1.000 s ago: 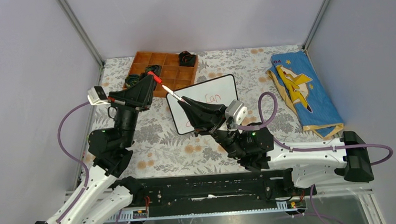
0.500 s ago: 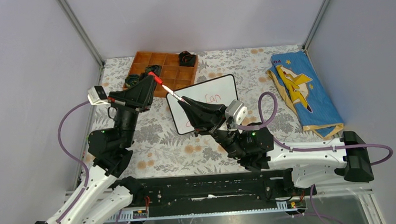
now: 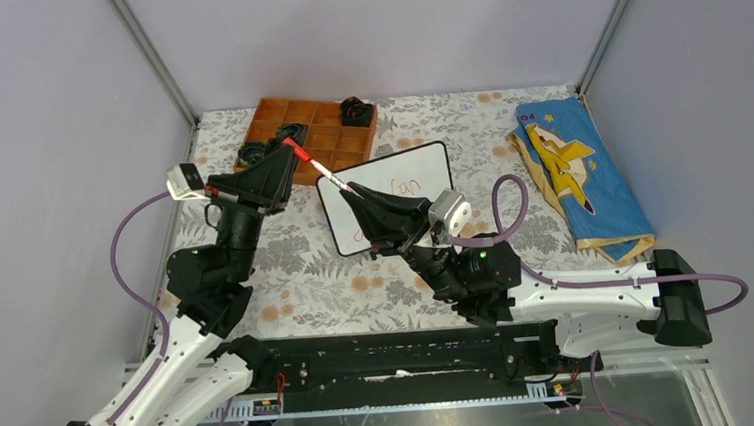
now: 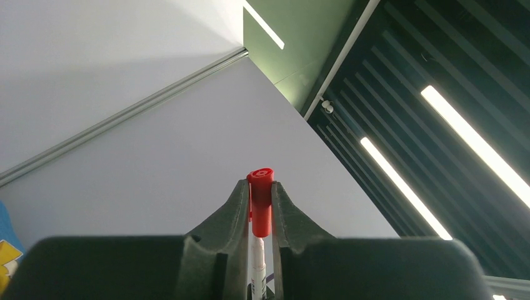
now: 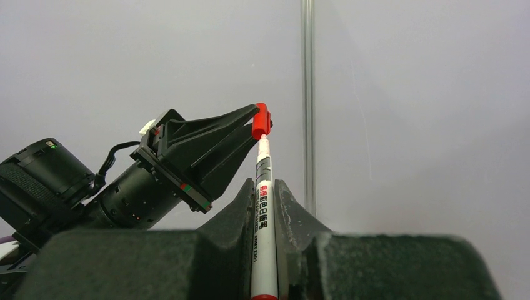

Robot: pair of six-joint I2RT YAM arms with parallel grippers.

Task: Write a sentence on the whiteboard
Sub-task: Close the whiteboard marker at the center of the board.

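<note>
1. Floral-covered table [image 3: 298, 289], grey walls; orange tray [image 3: 267, 106] at the far edge, left of centre.
2. left gripper [image 3: 292, 146] pinched tight on the red cap [image 4: 260, 200], raised above the tray's near edge.
3. right gripper [image 3: 350, 193] clamped on the marker [image 5: 264, 215] barrel, in line with the cap. Opposed grips let the cap slide on or off; can't tell which.
4. whiteboard [image 3: 428, 161] lies flat mid-table, just right of the tray. sentence [image 3: 404, 186] looks partial: "can" is readable, the rest is hidden by the right arm.
5. Blue cloth [image 3: 576, 174] at the right edge, not involved.
</note>
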